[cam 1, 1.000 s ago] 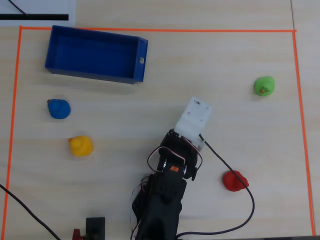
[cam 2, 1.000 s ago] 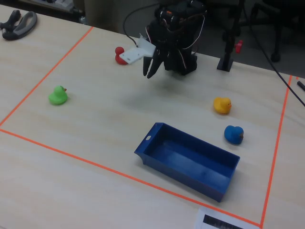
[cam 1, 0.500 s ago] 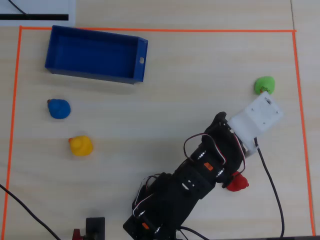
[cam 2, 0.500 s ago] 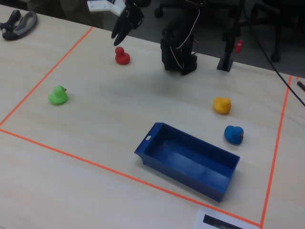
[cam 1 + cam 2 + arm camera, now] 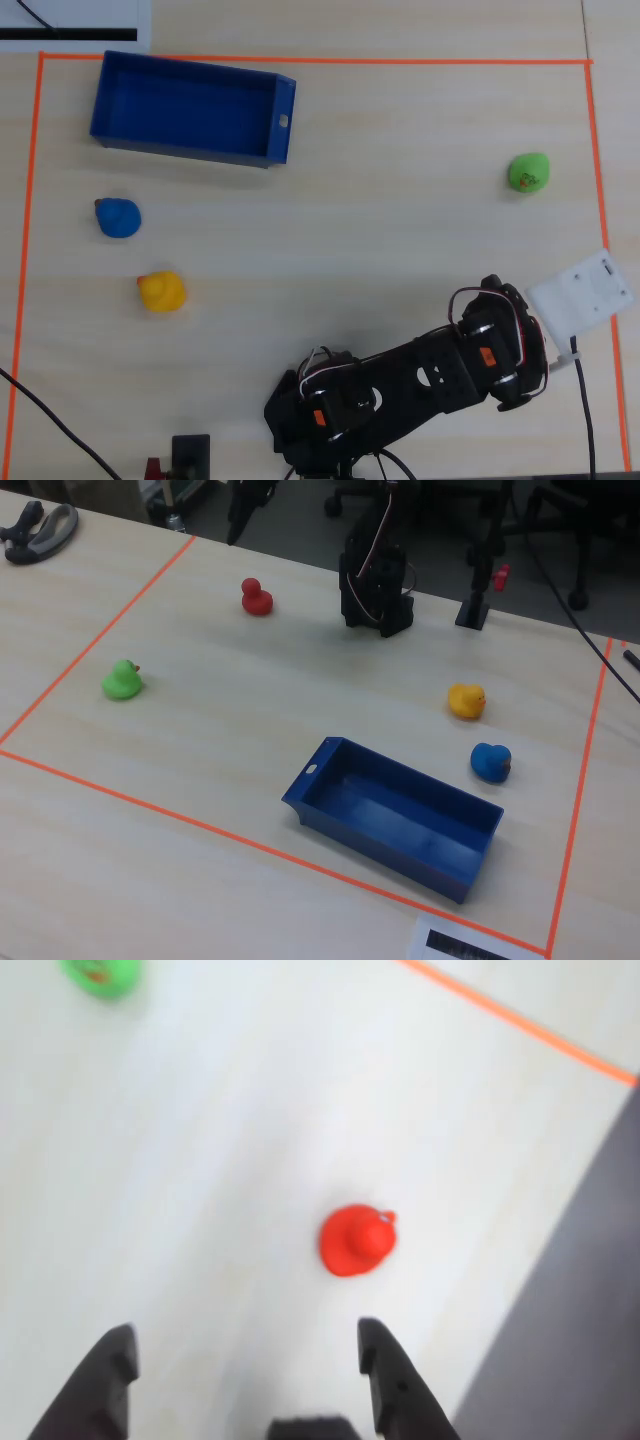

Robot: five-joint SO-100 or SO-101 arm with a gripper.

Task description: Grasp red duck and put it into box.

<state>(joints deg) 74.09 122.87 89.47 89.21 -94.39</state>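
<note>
The red duck [image 5: 357, 1240] stands upright on the pale table, ahead of my gripper [image 5: 243, 1332] and slightly right of its centre line. The gripper is open and empty, its two dark fingers [image 5: 385, 1370] spread wide, above the table and short of the duck. In the fixed view the red duck [image 5: 256, 597] stands near the far edge, left of the arm base [image 5: 375, 585]. In the overhead view it is hidden under the arm's wrist [image 5: 500, 345]. The dark blue box [image 5: 190, 150] lies empty at the top left, far from the gripper; it also shows in the fixed view [image 5: 370, 845].
A green duck [image 5: 528, 172] stands beyond the red one and shows in the wrist view [image 5: 100, 975]. A blue duck [image 5: 119, 218] and a yellow duck [image 5: 161, 291] stand near the box. Orange tape [image 5: 520, 1022] frames the work area. The table edge [image 5: 540, 1290] runs just right of the red duck.
</note>
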